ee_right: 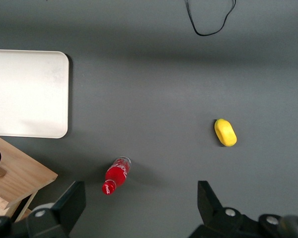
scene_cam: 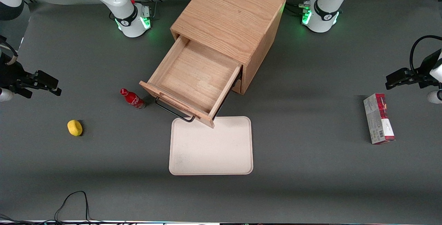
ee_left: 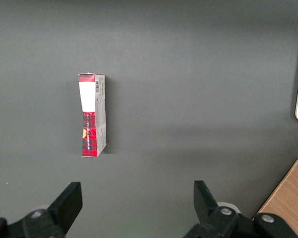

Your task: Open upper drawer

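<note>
The grey table runs out of the front view at the sides, but its near and far edges show. The wooden cabinet stands near the edge where the arm bases sit, about midway along it. Its upper drawer is pulled well out toward the front camera, the tray body bare inside, and the black bar handle hangs just over the rim of the cream tray. The lower drawer is hidden beneath the open one. The tray lies flat, nearer the front camera than the cabinet, with open table all round its other three sides.

Toward the parked arm's end lies a red and grey carton on its side. Toward the working arm's end a red bottle stands upright just beside the drawer's front corner, and a yellow lemon-like object sits well apart from it, nearer that end of the table.

The gripper hovers at the working arm's end, above bare table, well clear of the drawer; its fingers stand wide apart and hold nothing.
</note>
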Available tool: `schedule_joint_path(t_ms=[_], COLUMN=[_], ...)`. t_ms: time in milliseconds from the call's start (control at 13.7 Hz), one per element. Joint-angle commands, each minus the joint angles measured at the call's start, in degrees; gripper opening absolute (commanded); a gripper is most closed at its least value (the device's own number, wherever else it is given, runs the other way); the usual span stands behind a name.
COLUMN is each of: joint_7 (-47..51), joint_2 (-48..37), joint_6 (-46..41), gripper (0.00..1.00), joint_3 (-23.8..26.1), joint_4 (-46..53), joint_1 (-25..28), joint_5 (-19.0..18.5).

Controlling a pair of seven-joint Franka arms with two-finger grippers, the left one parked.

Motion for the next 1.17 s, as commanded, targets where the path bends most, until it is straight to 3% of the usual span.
schedule_joint_path(t_ms=[0, 1098], joint_7=[1.3, 1.6], joint_2=[-0.9, -0.3], joint_6=[0.2, -2.0], gripper=[1.00, 1.00], joint_3=[0.7, 0.5], joint_4=[-0.4, 0.0], joint_1=[-0.2, 0.1], joint_5=[-0.9, -1.6])
